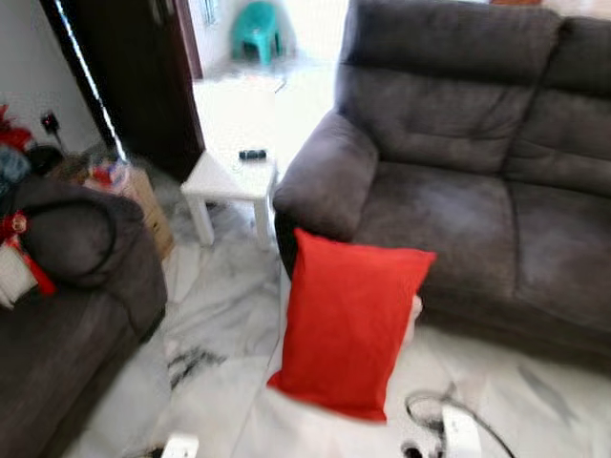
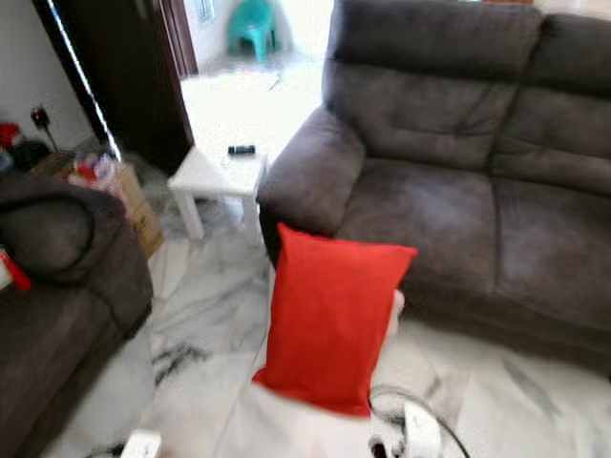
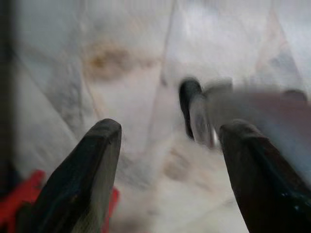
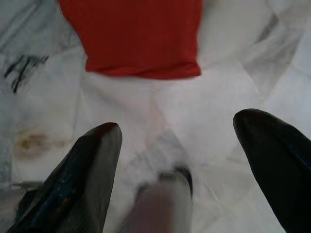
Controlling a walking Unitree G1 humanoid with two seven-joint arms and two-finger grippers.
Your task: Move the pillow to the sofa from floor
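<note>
Leaning upright on the marble floor against the front edge of the grey sofa, red pillow awaiting pickup, left gripper and right gripper hovering low, fingers spread apart, empty.

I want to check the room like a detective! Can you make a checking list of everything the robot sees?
Surface: white marble floor, shiny.
Job's things: red pillow stands on the floor, leaning on the front of the grey sofa.
Clutter: small white table with a dark remote; cardboard box.
Grippers: left tool open above the floor; right tool open, near the pillow's bottom edge.
Cables: dark cable looped on the robot's right arm.
Surroundings: second sofa, teal chair.
</note>
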